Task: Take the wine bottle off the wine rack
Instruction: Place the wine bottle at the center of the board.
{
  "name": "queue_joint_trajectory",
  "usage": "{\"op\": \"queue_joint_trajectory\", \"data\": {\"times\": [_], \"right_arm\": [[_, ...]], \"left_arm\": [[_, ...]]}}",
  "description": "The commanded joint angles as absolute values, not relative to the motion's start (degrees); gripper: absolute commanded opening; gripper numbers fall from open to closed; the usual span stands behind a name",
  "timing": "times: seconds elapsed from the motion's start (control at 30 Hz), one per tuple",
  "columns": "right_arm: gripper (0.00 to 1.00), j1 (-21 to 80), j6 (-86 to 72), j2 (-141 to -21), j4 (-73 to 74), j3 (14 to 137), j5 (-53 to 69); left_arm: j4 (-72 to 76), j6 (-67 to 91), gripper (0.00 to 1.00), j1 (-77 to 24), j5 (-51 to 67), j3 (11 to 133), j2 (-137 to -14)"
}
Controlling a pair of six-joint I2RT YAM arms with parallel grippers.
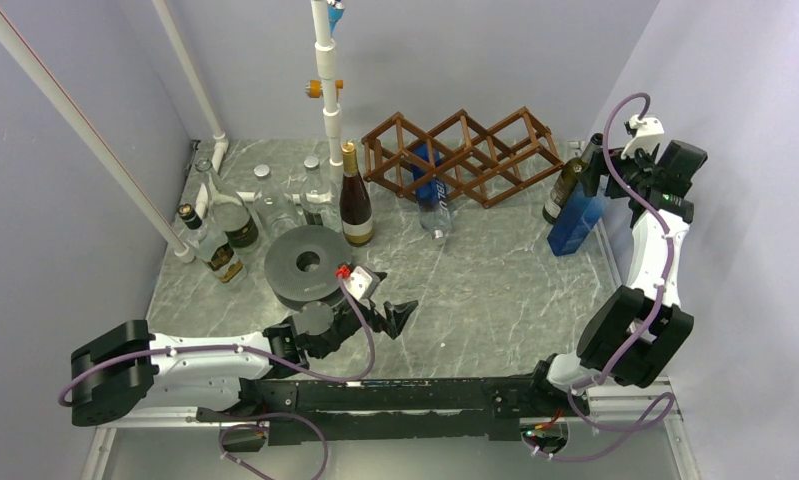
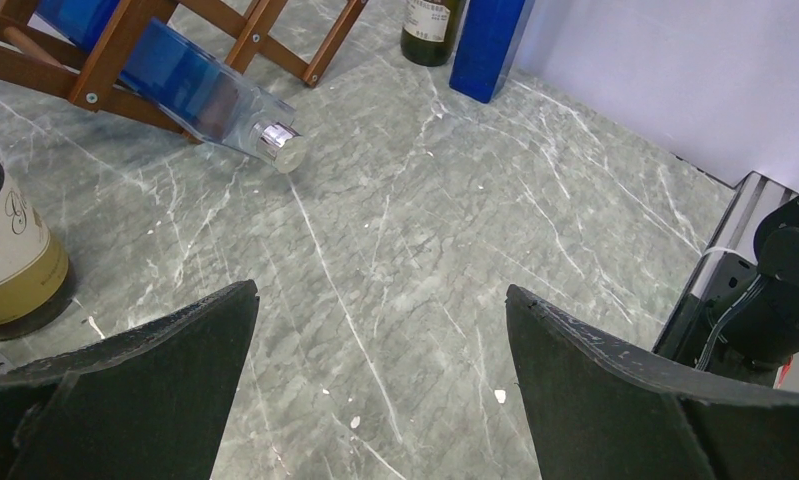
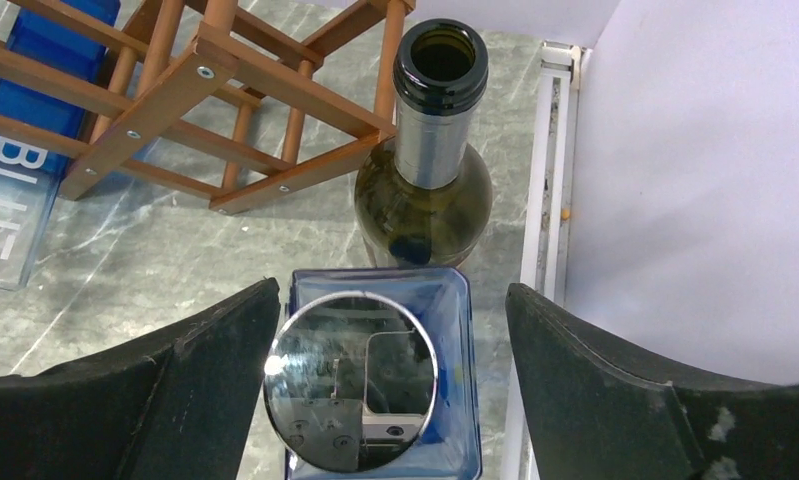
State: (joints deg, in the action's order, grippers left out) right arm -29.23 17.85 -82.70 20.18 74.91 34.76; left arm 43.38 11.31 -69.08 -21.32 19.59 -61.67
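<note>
Right tool (image 3: 390, 288), jaws wide and gripping nothing, straddles the upright blue square bottle (image 3: 370, 395) at lower centre, parked beside the wine rack (image 3: 140, 125). Upper left, a flat blue bottle (image 3: 20, 215) lies cradled in its cell. Left tool (image 2: 380, 288) gapes idle.

Your left gripper (image 2: 380, 288) hangs wide open over the table (image 2: 425, 200); a blue bottle (image 2: 185, 80) pokes from the rack (image 2: 110, 55).

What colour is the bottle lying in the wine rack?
Bottle: transparent blue, silver cap; clearest in left wrist view.
</note>
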Motion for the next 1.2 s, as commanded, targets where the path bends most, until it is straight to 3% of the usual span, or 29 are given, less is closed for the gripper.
{"op": "queue_joint_trajectory", "data": {"times": [0.0,0.37,0.63,0.9,1.17], "right_arm": [[0.87,-29.58,18.11,-79.7,17.27,77.14,35.06],[0.97,-30.1,16.38,-72.03,17.11,74.99,33.76],[0.99,-30.59,17.06,-64.77,23.22,74.87,34.03],[0.99,-30.6,19.41,-60.99,31.87,73.82,42.46],[0.99,-30.43,22.94,-59.32,40.14,72.13,60.01]], "left_arm": [[45.0,11.98,0.99,-69.27,-21.97,20.21,-61.7],[48.48,13.28,0.99,-69.18,-21.21,18.69,-61.61],[49.15,15.31,0.99,-68.7,-19.45,19.39,-62.68],[48.36,19.01,0.99,-67.73,-17.4,20.56,-63.53],[47.51,22.11,0.99,-66.77,-14.95,21.77,-64.41]]}}
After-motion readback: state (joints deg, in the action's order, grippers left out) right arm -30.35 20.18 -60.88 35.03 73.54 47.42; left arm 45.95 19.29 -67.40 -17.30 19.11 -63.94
